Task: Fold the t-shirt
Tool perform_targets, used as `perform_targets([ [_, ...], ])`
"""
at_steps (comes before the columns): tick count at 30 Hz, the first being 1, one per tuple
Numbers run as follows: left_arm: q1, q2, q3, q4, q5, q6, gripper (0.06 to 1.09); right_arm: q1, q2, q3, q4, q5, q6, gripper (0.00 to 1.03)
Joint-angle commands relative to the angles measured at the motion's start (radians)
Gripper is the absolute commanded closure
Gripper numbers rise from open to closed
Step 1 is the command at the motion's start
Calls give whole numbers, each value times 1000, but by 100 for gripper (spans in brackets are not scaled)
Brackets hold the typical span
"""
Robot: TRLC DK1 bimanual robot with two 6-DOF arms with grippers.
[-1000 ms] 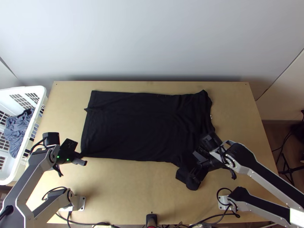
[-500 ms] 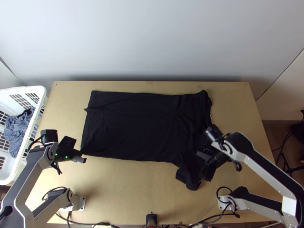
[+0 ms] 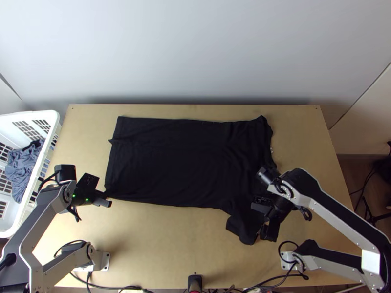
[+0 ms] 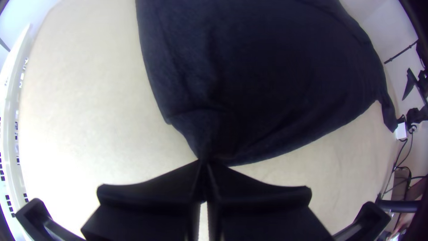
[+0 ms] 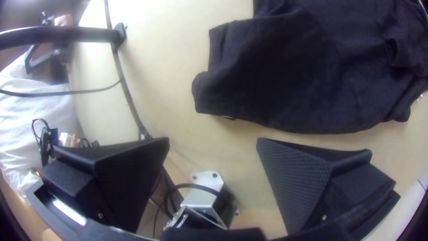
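"First, locate the black t-shirt on the wooden bench."

"Spread mostly flat across the middle, with creases toward the right-hand end and, pointing to the near edge, an extended sleeve."

"Compare both pairs of jaws. How to label the left jaws?"

"As closed on the near left hem corner, with fabric gathered to a point at the tips."

"And how to label the right jaws?"

"As open, parted widely, near the sleeve at the near right of the garment."

"Note also, beside the left edge of the bench, a white laundry basket containing grey-blue clothes."
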Motion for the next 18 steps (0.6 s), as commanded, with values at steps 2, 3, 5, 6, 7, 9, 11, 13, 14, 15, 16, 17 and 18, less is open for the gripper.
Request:
perform_targets([
  [2,12,18,-4,30,0,11,101,88,17,-8,28,-14,4,12],
  [3,12,24,-3,30,0,12,101,94,20,-8,51,-14,8,12],
  [5,12,37,-3,41,0,6,101,108,34,-6,74,-14,19,12],
  [6,13,38,-3,44,0,8,101,108,40,-14,97,-12,19,12],
  [7,13,38,-3,45,0,8,101,108,47,-21,119,-11,19,12],
  [9,15,40,-6,50,0,9,101,109,63,-35,154,-3,16,12],
  [11,16,46,-7,53,0,9,101,128,83,-35,178,-3,21,12],
  [13,21,50,-7,53,0,11,101,160,89,-44,197,-1,39,12],
  [14,23,50,-7,58,0,11,101,174,92,-51,211,-1,45,12],
  [15,26,50,-7,58,0,11,101,189,93,-58,218,-1,51,12],
  [16,27,50,-7,58,-1,12,101,209,95,-66,226,0,61,12],
  [17,27,53,-7,58,-1,14,101,223,97,-77,232,2,65,12],
  [18,29,55,-7,59,-1,14,101,237,97,-89,234,6,67,12],
])
